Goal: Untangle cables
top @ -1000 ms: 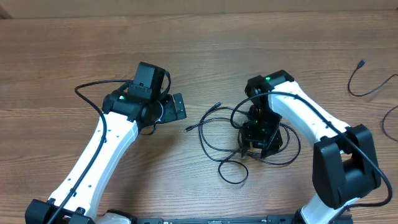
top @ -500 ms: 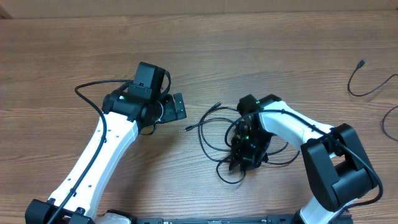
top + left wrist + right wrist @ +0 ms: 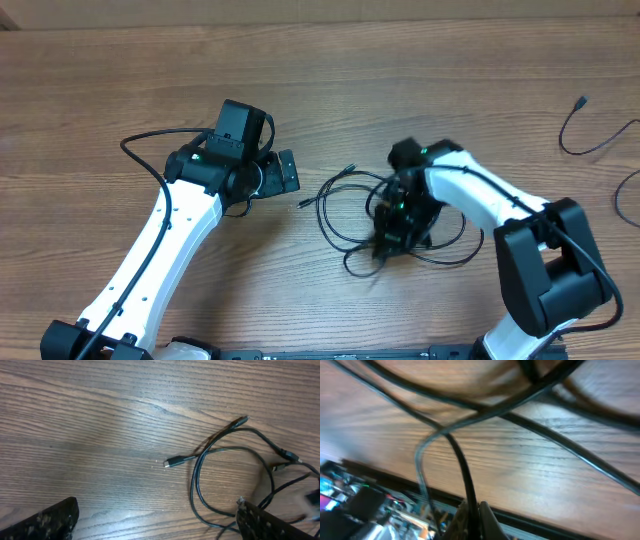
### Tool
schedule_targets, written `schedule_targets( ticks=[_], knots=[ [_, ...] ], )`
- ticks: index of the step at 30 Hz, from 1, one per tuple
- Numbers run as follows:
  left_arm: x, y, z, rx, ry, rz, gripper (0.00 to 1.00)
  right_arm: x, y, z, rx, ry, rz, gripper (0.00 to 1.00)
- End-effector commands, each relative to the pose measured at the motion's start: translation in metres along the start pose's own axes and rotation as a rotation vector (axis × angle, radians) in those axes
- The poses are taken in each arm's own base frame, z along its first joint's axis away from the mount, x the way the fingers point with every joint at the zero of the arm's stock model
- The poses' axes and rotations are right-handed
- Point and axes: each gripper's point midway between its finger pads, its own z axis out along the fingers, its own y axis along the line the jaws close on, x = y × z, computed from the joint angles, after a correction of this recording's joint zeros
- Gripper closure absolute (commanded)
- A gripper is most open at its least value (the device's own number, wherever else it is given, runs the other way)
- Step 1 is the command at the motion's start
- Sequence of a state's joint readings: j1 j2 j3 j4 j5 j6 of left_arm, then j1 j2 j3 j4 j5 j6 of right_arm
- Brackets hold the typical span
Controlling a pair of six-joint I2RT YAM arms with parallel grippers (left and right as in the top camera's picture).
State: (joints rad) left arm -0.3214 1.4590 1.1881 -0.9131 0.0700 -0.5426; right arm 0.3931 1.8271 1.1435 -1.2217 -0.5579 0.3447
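Observation:
The cables (image 3: 335, 215) lie as a tangle of thin black loops on the wooden table, between the two arms. My right gripper (image 3: 386, 244) is low over the right side of the tangle. In the right wrist view its fingertips (image 3: 472, 517) are shut on one black cable (image 3: 460, 467), which rises from between them toward the other strands. My left gripper (image 3: 291, 174) hovers left of the tangle, open and holding nothing. In the left wrist view its fingers (image 3: 47, 521) stand wide apart, with a cable plug (image 3: 172, 461) and loops (image 3: 200, 475) ahead to the right.
More thin black cable (image 3: 588, 140) lies at the far right edge of the table, apart from the tangle. The left arm's own thicker wire (image 3: 150, 140) arcs over its white link. The table's front edge (image 3: 540, 527) runs just behind the right fingertips.
The right gripper has dropped onto the tangle and shut on one cable. The lower loop has been drawn up and in. The left arm has not moved.

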Motion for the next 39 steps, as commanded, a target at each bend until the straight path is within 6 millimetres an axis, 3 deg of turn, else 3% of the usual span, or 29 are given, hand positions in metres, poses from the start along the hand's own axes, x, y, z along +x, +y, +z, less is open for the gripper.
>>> schedule_targets(
  ticks=[1, 3, 6, 9, 10, 15, 24, 31, 34, 39],
  knots=[
    [-0.004, -0.003, -0.005, 0.003, -0.022, 0.029, 0.0, -0.022, 0.02, -0.056, -0.008, -0.165, -0.039, 0.96],
    [-0.004, -0.003, -0.005, 0.003, -0.022, 0.029, 0.0, -0.027, 0.028, -0.086, 0.009, -0.236, -0.052, 0.96],
    [-0.004, -0.003, -0.005, 0.003, -0.022, 0.029, 0.0, -0.028, 0.049, -0.153, 0.028, -0.388, -0.091, 0.96],
    [-0.004, -0.003, -0.005, 0.003, -0.022, 0.029, 0.0, -0.024, 0.071, -0.195, -0.004, -0.495, -0.141, 0.96],
    [-0.004, -0.003, -0.005, 0.003, -0.022, 0.029, 0.0, -0.02, 0.086, -0.225, -0.035, -0.578, -0.18, 0.96],
    [-0.004, -0.003, -0.005, 0.003, -0.022, 0.029, 0.0, -0.005, 0.116, -0.314, -0.108, -0.861, -0.27, 0.96],
    [-0.004, -0.003, -0.005, 0.003, -0.022, 0.029, 0.0, 0.011, 0.118, -0.44, -0.166, -1.312, -0.299, 0.96],
    [-0.004, -0.003, -0.005, 0.003, -0.022, 0.029, 0.0, 0.017, 0.124, -0.51, -0.21, -1.584, -0.332, 0.96],
    [-0.004, -0.003, -0.005, 0.003, -0.022, 0.029, 0.0, 0.015, 0.111, -0.536, -0.155, -1.709, -0.258, 0.96],
    [-0.004, -0.003, -0.005, 0.003, -0.022, 0.029, 0.0, 0.018, 0.073, -0.571, -0.003, -1.896, -0.035, 0.96]
  ],
)
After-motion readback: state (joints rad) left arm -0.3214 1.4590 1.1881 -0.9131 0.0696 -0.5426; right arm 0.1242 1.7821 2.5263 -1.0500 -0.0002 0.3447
